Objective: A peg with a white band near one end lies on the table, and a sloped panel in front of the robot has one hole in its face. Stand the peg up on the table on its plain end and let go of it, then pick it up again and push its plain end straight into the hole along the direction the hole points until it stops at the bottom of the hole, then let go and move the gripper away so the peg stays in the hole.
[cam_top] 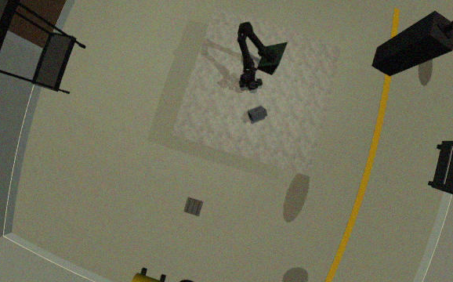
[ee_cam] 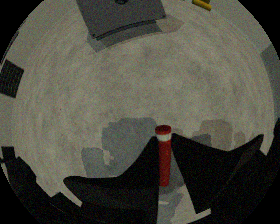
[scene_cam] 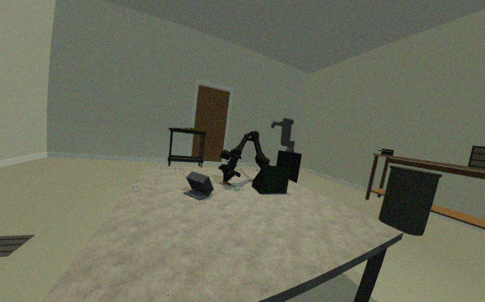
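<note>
The red peg (ee_cam: 164, 162) (scene_cam: 226, 183) has a white band near the end that faces the wrist camera. My gripper (ee_cam: 163, 139) (scene_cam: 226, 179) is shut on the peg, with a dark finger on each side just below the band. The peg's plain end points away from the wrist camera; whether it touches the table (scene_cam: 226, 239) cannot be told. The peg's exact tilt is too small to judge in the top and exterior views. The grey sloped panel (cam_top: 257, 113) (scene_cam: 200, 183) (ee_cam: 123, 20) stands apart from the gripper. Its dark hole (ee_cam: 121, 1) shows at the wrist view's top edge.
The arm's dark green base (scene_cam: 271, 179) (cam_top: 274, 59) stands on the table behind the gripper. A dark bin (scene_cam: 410, 200) and a wooden bench (scene_cam: 448, 164) stand beyond the table at the right of the exterior view.
</note>
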`<state>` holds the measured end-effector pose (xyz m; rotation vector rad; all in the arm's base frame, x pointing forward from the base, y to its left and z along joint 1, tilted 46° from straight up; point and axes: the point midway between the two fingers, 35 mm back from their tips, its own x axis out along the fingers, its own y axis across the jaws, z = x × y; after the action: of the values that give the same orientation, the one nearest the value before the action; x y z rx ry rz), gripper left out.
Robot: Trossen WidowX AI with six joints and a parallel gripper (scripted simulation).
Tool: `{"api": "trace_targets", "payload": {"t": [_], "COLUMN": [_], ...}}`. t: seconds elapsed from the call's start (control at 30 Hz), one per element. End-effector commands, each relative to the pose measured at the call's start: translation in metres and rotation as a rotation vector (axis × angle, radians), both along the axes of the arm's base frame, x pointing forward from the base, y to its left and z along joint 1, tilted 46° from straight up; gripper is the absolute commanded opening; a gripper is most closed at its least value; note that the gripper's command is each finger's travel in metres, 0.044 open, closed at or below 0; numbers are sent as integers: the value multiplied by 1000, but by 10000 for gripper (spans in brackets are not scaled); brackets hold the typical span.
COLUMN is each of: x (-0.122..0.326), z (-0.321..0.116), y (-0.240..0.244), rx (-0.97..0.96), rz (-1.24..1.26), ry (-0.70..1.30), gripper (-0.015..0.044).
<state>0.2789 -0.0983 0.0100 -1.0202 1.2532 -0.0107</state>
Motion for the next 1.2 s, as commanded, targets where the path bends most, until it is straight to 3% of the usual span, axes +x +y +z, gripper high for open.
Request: {"api": "trace_targets", "payload": {"t": [0.0, 1.17], "x": [-2, -20], "z": [3, 18], "y": [1, 1], "rx": [16, 168], "rz": [23, 218], "ry": [-24, -199], "gripper": [49, 49]}}
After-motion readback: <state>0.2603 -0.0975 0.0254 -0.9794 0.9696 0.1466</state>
